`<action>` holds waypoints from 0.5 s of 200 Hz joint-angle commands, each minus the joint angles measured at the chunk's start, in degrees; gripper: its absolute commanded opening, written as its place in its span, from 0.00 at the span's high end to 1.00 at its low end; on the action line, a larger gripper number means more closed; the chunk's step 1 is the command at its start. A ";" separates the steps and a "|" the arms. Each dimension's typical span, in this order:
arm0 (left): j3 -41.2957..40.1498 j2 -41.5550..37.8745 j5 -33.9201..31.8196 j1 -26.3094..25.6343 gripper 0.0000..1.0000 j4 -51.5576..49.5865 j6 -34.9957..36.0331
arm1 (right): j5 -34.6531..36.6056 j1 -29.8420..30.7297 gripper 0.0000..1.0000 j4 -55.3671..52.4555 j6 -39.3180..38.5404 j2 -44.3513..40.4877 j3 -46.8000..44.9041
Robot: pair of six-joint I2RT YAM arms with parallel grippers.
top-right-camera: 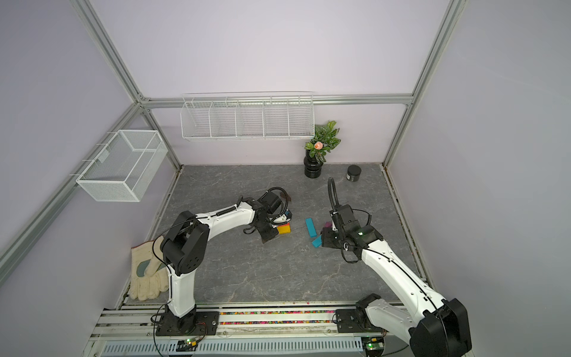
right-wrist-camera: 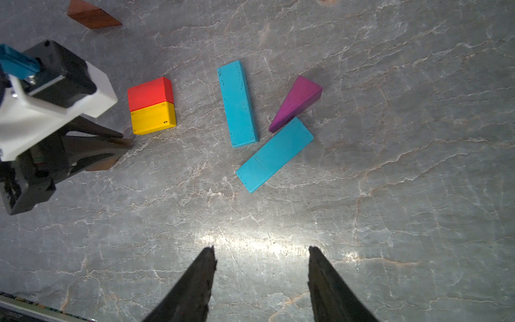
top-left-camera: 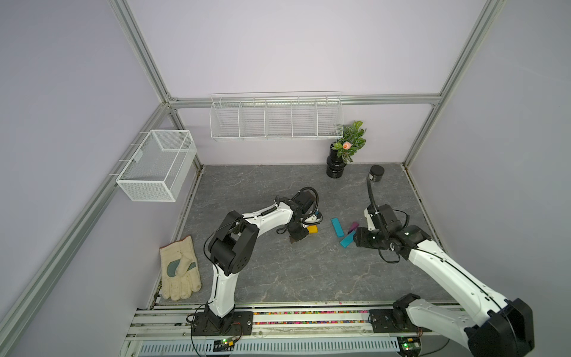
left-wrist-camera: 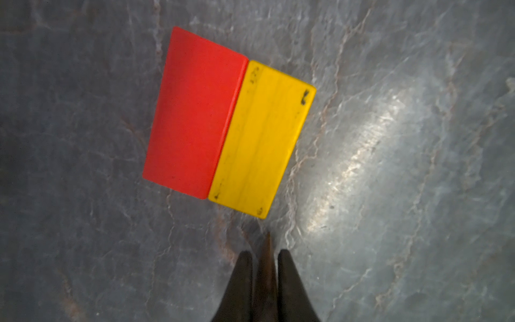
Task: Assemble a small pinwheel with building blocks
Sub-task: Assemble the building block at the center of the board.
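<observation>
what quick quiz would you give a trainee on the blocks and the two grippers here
1. True or false: the red block touches the yellow block.
2. Which is open and empty? A) left gripper B) right gripper
3. What does the left gripper hold?

Key: 1 true, they lie side by side. 2 B. 3 a brown wedge, pinched between shut jaws.
</observation>
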 commanded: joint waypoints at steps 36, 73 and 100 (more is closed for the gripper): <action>0.66 1.00 0.04 -0.26 0.92 -0.21 1.36 | 0.58 -0.19 0.43 0.28 0.80 -0.93 -1.23; 0.92 1.08 0.18 -0.26 0.87 -0.20 1.39 | 1.02 -0.27 0.43 0.00 0.89 -1.76 -1.32; 0.22 0.55 -0.14 -0.35 0.82 0.04 1.53 | 1.13 -0.23 0.43 -0.08 0.80 -1.92 -1.15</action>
